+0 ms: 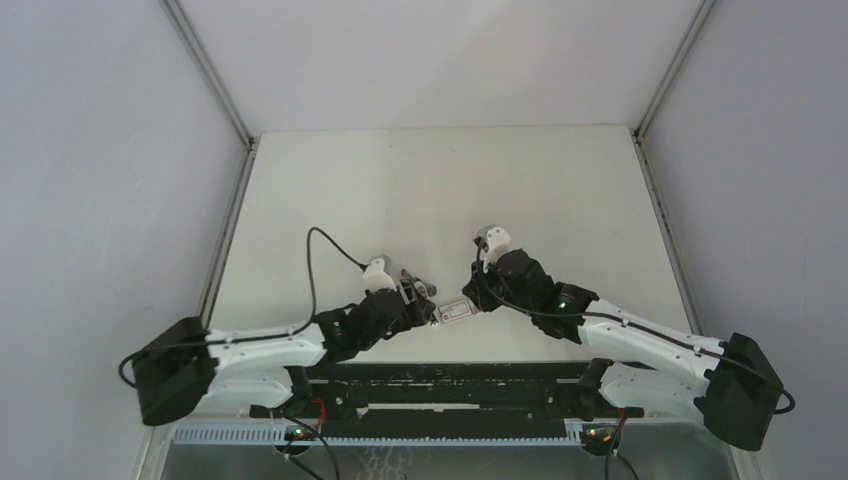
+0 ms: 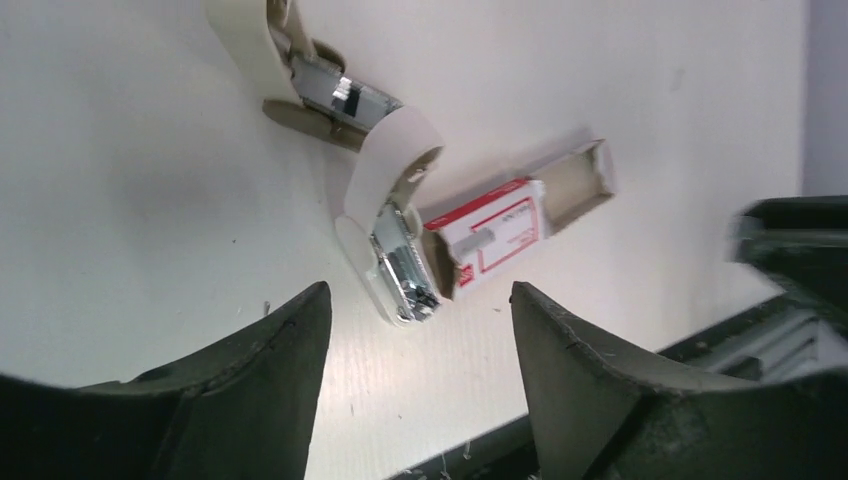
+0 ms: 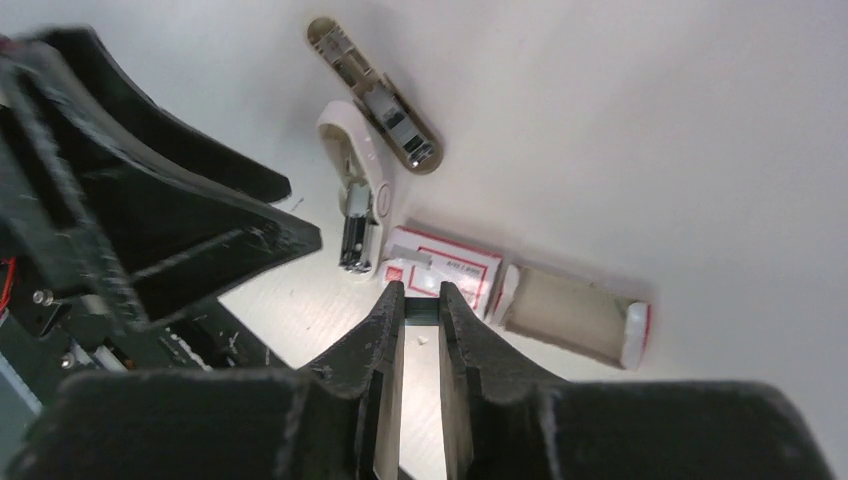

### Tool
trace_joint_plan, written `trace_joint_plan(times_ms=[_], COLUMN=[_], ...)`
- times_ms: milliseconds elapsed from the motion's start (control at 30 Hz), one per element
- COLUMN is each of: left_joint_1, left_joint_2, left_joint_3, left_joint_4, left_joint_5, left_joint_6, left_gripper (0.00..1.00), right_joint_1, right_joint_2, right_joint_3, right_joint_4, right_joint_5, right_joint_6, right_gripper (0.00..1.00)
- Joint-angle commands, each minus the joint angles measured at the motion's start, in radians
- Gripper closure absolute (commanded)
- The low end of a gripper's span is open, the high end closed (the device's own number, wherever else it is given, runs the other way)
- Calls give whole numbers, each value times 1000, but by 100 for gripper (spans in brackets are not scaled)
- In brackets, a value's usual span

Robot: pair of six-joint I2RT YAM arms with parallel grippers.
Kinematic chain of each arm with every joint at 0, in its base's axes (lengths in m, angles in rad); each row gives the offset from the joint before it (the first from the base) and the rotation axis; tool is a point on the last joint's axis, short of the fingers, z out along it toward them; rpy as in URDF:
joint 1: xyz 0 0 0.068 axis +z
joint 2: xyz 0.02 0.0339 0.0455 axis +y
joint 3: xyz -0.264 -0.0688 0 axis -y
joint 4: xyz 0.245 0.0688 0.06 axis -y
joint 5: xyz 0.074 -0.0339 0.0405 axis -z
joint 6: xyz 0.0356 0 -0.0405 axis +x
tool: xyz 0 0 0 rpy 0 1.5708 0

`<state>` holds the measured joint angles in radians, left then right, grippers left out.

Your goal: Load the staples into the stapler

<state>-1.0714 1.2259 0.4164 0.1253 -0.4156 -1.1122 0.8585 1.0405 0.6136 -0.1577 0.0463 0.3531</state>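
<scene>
The stapler (image 2: 392,185) is white, swung open, and lies on the table with its metal channel (image 2: 405,270) facing up. It also shows in the right wrist view (image 3: 362,165) and the top view (image 1: 408,288). My left gripper (image 2: 420,295) is open and empty, just short of the stapler's near end. My right gripper (image 3: 422,292) is nearly shut on a short dark grey bar, the staples (image 3: 422,310), pinched at its fingertips. It hovers by the far side of the box, to the right of the stapler.
A red-and-white staple box (image 2: 492,238) lies beside the stapler with its tan tray (image 2: 578,180) slid out; it also shows in the right wrist view (image 3: 445,270). A small grey piece (image 3: 413,257) rests on the box. The dark rail at the table's near edge (image 1: 440,372) is on the near side of both grippers.
</scene>
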Motion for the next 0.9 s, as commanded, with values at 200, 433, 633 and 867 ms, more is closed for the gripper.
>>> trace_joint_plan(times_ms=[200,433,633,867], left_joint_1=[221,386,481,482], left_joint_2=[-450,-588,-615,-624], left_joint_3=[-54,-118,-152,-171], left_joint_4=[-207,-165,-68,-81], left_joint_5=[34,20,13,-5], left_joint_6=[394,541,670,705], left_gripper=[25,22,22,20], right_joint_1=[239,311,335,345], right_joint_2=[105,295,427,522], right_joint_3=[63,137,227,279], right_joint_4=[-26,16,3,14], right_joint_5=[308,351,376,373], right_joint_6=[195,211,189,186], right_gripper=[85,85,85,86])
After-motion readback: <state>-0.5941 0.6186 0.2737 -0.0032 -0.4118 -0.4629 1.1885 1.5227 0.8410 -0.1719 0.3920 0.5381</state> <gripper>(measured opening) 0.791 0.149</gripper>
